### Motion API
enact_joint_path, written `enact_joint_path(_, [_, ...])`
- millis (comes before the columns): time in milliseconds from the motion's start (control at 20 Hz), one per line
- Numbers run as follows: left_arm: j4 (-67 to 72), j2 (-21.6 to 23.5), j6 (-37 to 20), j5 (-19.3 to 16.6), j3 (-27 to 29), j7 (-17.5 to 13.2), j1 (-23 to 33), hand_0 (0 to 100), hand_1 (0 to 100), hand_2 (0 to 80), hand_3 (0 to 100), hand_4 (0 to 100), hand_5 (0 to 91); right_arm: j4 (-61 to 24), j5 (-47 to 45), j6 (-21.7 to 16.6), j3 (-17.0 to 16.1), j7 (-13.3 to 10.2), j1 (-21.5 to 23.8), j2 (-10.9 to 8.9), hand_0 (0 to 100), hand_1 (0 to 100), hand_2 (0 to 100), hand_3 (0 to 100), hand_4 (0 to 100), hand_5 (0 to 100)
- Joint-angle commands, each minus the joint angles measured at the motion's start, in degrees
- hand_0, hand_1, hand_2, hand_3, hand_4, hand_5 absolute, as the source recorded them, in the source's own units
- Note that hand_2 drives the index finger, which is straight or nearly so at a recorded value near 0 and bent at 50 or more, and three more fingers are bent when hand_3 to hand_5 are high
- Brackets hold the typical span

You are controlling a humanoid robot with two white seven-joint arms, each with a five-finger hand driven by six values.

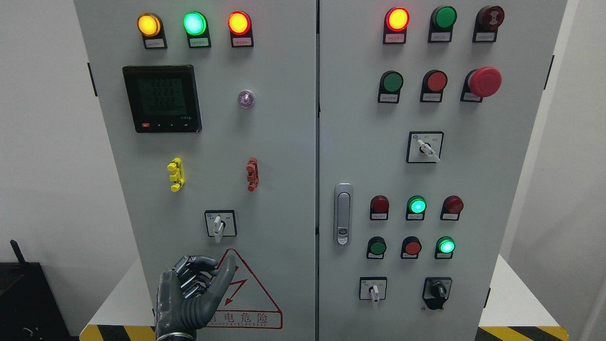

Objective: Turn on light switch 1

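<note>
A big grey cabinet (284, 142) with two doors fills the view. The left hand (191, 296) comes up from the bottom, in front of the left door. Its fingers (189, 274) are curled in and its thumb (226, 274) sticks up, and it holds nothing. The thumb lies over the red warning triangle (251, 298). Just above the hand, not touching it, is a small white switch (218, 226) in a black square frame, with its knob pointing down. It is not clear which switch is number 1, as the little labels are too small to read. Higher up on the left door are a yellow clip (175, 174), a red clip (253, 174), a dark screen (162, 98) and three glowing lights: orange (148, 24), green (194, 23) and red (239, 22). The right door has a silver handle (343, 213) and many round buttons and lights.
</note>
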Motion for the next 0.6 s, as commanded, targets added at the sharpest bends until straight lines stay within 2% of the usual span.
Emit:
enact_joint_path(0, [0.92, -0.4, 1.13, -1.13, 1.08, 0.01, -1.51, 0, 66, 56.7, 75, 84, 82.9, 0.0, -1.41, -0.02, 0.0, 0.0, 0.0, 0.0, 0, 0, 0, 0, 0, 0])
enact_joint_path(551, [2.06, -0.49, 1.83, -1.13, 2.85, 0.1, -3.62, 2, 67, 55.1, 75, 85, 83.0, 0.0, -1.41, -0.02, 0.0, 0.0, 0.0, 0.0, 0, 0, 0, 0, 0, 0])
